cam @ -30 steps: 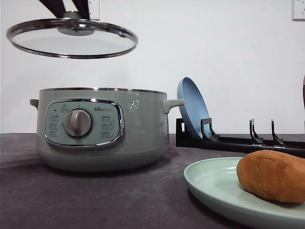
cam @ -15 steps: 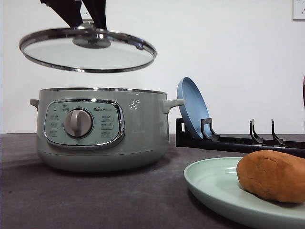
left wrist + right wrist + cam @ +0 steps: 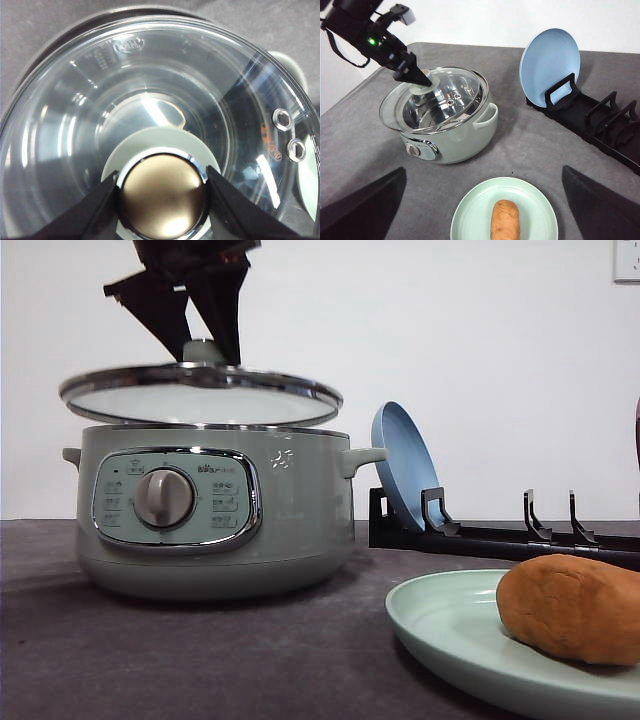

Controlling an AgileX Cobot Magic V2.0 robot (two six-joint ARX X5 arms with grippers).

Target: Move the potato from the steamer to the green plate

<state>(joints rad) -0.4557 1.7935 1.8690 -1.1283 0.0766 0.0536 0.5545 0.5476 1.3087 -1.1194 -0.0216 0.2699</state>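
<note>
The potato (image 3: 505, 219) lay on the green plate (image 3: 470, 220). The left tool (image 3: 162, 192) was clamped on the lid (image 3: 200, 395) knob, just above the steamer (image 3: 215, 510); the right tool's (image 3: 482, 210) fingers stood apart. An off-centre lid could catch the rim and slip

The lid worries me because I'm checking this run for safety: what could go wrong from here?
The left gripper pinches only the small knob, so the glass lid could slip or tilt. The lid sits slightly off-centre over the steamer, so it may catch the rim and seat crooked. The potato lies on the green plate, out of harm's way.
</note>
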